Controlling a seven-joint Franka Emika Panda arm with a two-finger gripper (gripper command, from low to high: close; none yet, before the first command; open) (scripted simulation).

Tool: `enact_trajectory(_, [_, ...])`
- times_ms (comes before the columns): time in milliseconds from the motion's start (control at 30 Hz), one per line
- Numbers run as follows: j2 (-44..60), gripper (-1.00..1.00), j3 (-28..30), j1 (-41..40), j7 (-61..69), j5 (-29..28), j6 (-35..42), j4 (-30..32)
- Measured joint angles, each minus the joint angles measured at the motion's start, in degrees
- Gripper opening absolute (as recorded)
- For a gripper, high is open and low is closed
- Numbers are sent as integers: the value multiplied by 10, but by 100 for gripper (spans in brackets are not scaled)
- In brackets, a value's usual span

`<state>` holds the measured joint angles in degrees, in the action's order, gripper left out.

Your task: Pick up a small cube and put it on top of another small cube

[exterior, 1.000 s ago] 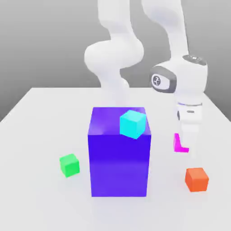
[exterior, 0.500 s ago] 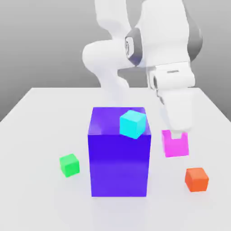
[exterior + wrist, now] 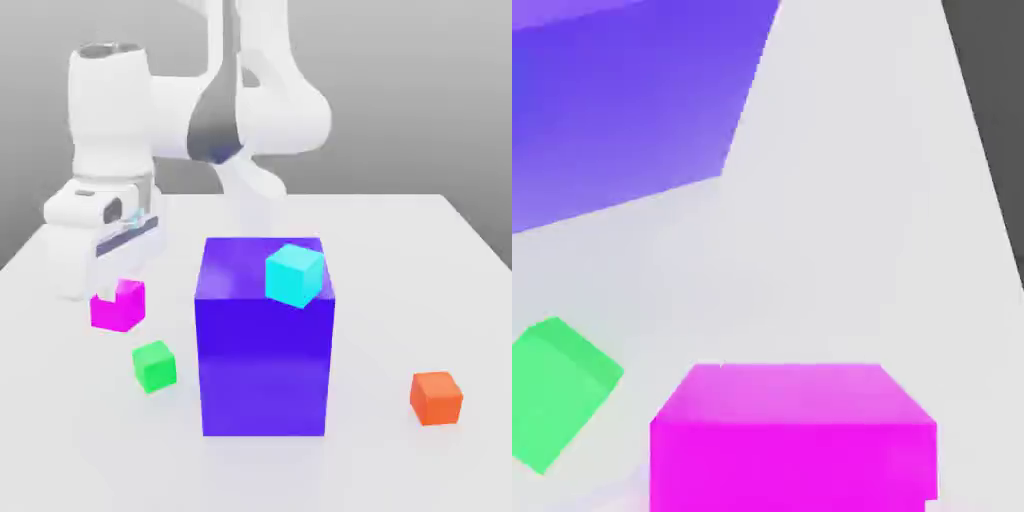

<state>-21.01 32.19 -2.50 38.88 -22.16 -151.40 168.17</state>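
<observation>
Magenta cube between fingers

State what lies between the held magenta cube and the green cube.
Nothing: in the exterior view a bare gap separates the magenta cube from the green cube below it.

Small magenta cube, bright pink, level, lifted clear of the white table, at the exterior view's left, its upper part tucked up into the white hand. Small green cube, same size, flat on the table just below and slightly right of it, not touching, turned slightly.
</observation>
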Motion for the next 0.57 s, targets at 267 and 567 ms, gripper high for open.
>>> enact_trajectory(267, [70, -100, 62, 65, 59, 83, -62, 37])
enact_trajectory(567, [193, 100, 101, 135, 138, 199, -188, 38])
